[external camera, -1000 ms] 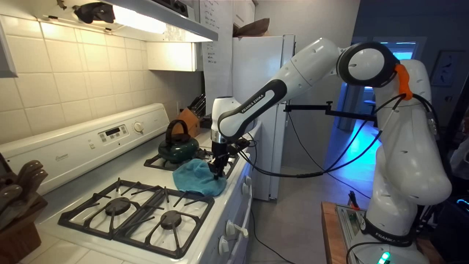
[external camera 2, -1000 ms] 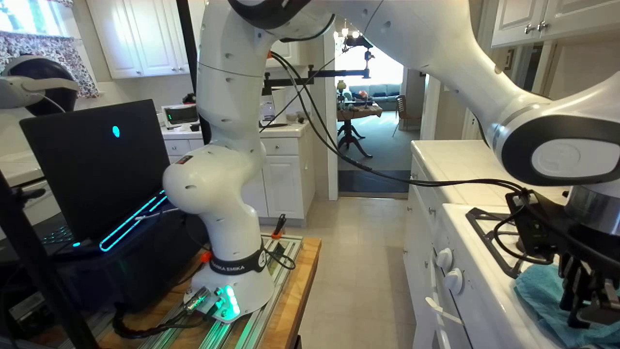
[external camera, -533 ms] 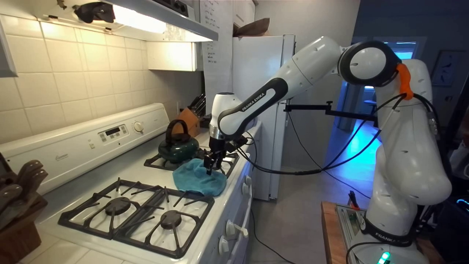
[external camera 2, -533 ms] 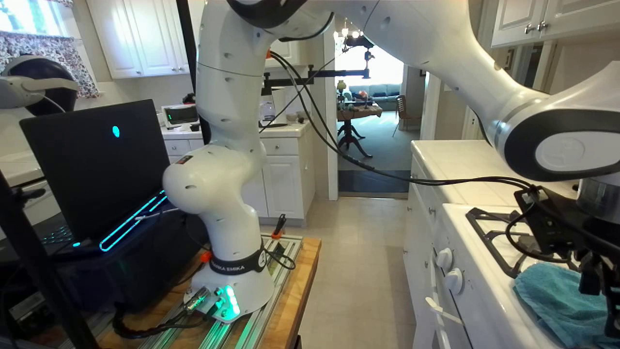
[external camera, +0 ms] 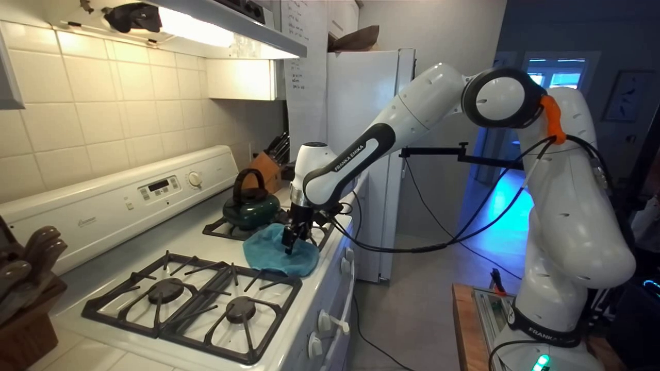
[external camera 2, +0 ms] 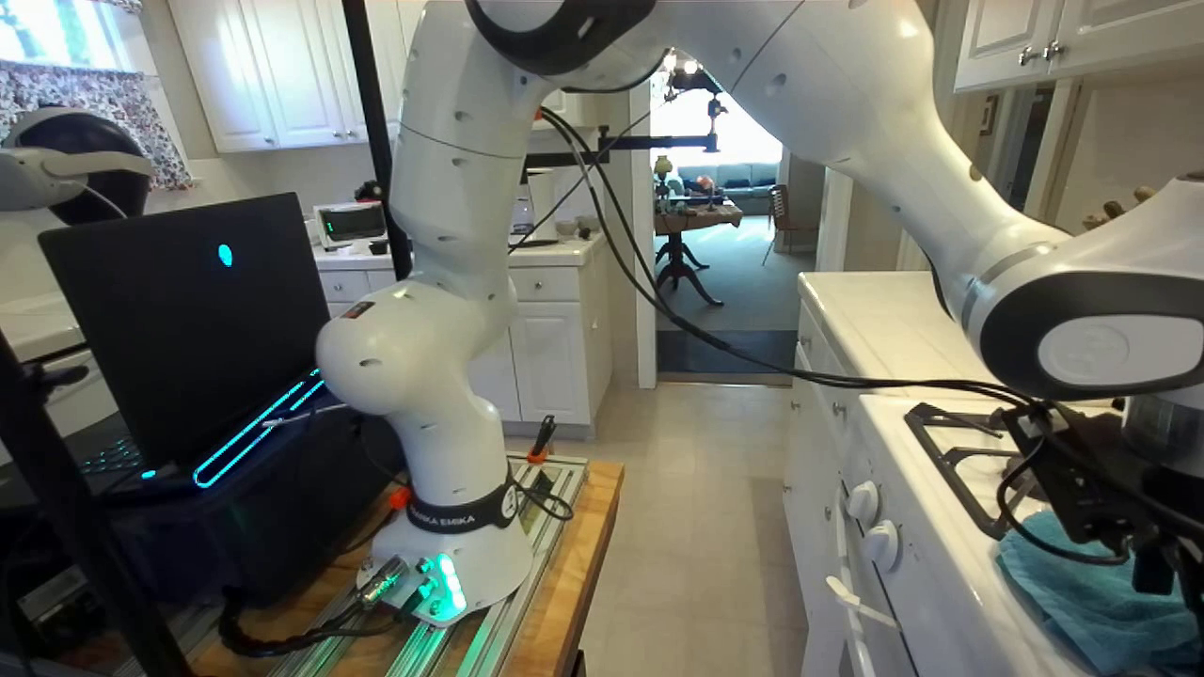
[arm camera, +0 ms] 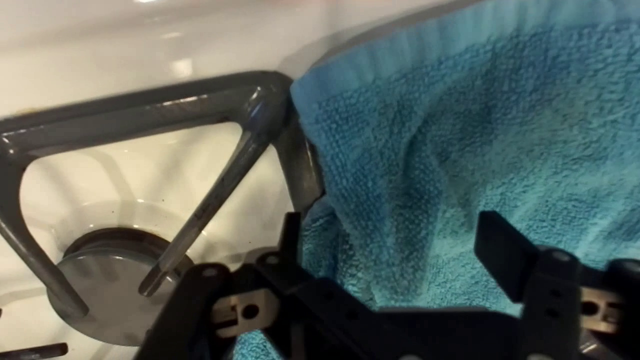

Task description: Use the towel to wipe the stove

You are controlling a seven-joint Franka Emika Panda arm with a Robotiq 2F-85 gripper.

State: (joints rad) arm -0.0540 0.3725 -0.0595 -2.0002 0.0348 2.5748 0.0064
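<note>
Two black fingers (arm camera: 502, 255) stood apart over the blue-green terry towel (external camera: 268, 251) lying between black metal grates (arm camera: 127, 119) on the white stove (external camera: 170, 237); one round dark-green teapot (external camera: 250, 212) occupied the far left one.

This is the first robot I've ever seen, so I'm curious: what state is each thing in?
Robot's gripper: open, holding nothing
Stove: no flame visible
Towel: rumpled, lying on the stove
Kettle: upright on the stove
Hood light: lit
Laptop: open
Upper cupboards: shut
</note>
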